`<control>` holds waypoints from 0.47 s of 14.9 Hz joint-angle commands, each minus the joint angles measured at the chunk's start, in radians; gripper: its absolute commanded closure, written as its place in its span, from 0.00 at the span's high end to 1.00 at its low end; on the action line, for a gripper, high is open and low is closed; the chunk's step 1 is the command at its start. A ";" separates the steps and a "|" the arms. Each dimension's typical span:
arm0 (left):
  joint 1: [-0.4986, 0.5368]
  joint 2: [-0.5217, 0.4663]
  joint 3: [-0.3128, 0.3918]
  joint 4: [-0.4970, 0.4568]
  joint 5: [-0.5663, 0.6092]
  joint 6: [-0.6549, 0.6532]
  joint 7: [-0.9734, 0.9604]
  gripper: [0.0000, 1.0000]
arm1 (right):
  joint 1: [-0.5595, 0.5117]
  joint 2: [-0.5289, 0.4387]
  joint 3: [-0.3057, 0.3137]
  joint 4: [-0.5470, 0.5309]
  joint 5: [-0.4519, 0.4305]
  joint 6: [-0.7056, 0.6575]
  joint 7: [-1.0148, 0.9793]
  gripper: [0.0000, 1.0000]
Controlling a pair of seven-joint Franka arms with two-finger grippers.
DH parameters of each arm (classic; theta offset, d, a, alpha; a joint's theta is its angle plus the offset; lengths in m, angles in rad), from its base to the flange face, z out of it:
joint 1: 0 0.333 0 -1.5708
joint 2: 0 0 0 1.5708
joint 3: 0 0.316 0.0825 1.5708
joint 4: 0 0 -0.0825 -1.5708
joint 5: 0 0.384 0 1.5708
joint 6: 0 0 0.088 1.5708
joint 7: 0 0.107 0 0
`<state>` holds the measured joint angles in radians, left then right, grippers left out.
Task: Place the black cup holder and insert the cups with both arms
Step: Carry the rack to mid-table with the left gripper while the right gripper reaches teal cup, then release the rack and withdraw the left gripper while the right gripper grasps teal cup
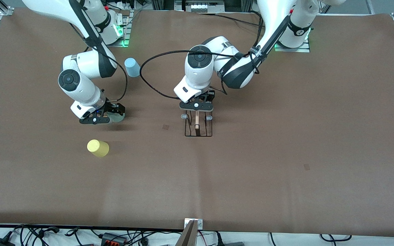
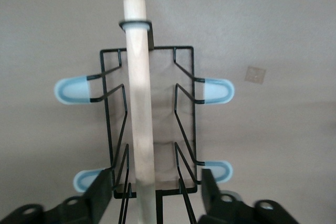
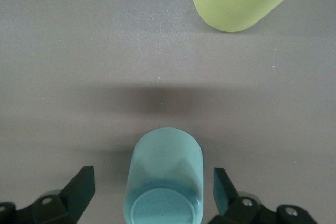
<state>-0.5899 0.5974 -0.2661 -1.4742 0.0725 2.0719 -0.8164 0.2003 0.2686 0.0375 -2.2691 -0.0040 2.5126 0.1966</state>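
Left fingers (image 2: 102, 195): I see them spread wide, one on each side of the wooden handle (image 2: 139, 103), not pinching it.
Left gripper (image 1: 196, 106): over the black cup holder (image 1: 198, 129), which stands on the desk (image 1: 286, 136) near centre.
Right fingers (image 3: 79, 188): wide, straddling the grey-green cup (image 3: 164, 179), not clamped.
Right gripper (image 1: 105, 115): low at that cup, 12 o'clock of the yellow cup (image 1: 98, 148); blue cup (image 1: 132, 67) nearer the bases.
Risk: I judge that a crooked retreat could snag the handle and tip the holder; an off-centre squeeze could topple the cup.
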 commanded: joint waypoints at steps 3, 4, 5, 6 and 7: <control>0.002 -0.131 0.007 0.003 0.023 -0.134 0.000 1.00 | 0.001 -0.020 0.004 -0.056 0.010 0.020 -0.013 1.00; 0.013 -0.154 0.008 0.003 0.023 -0.162 0.002 1.00 | 0.001 -0.023 0.004 -0.059 0.010 0.020 -0.013 1.00; 0.031 -0.177 0.008 0.003 0.023 -0.189 0.006 1.00 | 0.001 -0.023 0.004 -0.066 0.010 0.021 -0.013 1.00; 0.056 -0.198 0.008 0.003 0.023 -0.223 0.038 1.00 | 0.001 -0.023 0.004 -0.067 0.010 0.021 -0.013 1.00; 0.077 -0.218 0.014 0.003 0.024 -0.257 0.081 1.00 | 0.001 -0.023 0.004 -0.067 0.010 0.021 -0.013 1.00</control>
<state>-0.5583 0.4319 -0.2568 -1.4542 0.0767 1.8734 -0.7994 0.2003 0.2685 0.0381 -2.3063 -0.0040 2.5130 0.1966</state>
